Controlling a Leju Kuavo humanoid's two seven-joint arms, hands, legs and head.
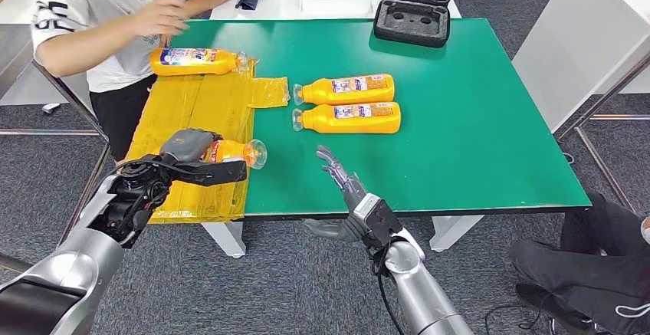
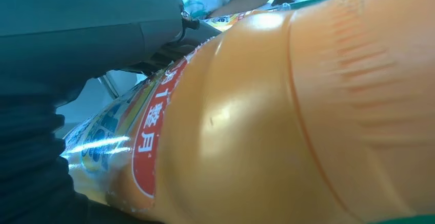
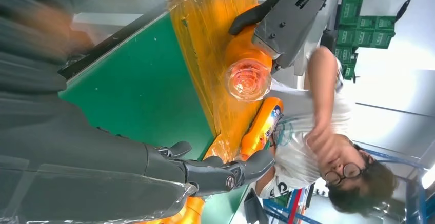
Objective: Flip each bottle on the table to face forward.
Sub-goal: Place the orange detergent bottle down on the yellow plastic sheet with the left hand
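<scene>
Left hand (image 1: 192, 159): wrapped around a bottle (image 1: 234, 152) over the yellow sheet (image 1: 195, 105) at the table's (image 1: 475, 120) near-left edge — clear cap pointing right.
Right hand (image 1: 345, 185): empty, fingers spread, hovering at the near edge of the green top.
Pair (image 1: 346, 103): two bottles lying side by side mid-table, labels up, caps to the left.
Far bottle (image 1: 195, 60): lying at the sheet's far end — a person's hand (image 1: 157, 17) is right above it.
Case (image 1: 414, 7): black, open, at the far edge.
</scene>
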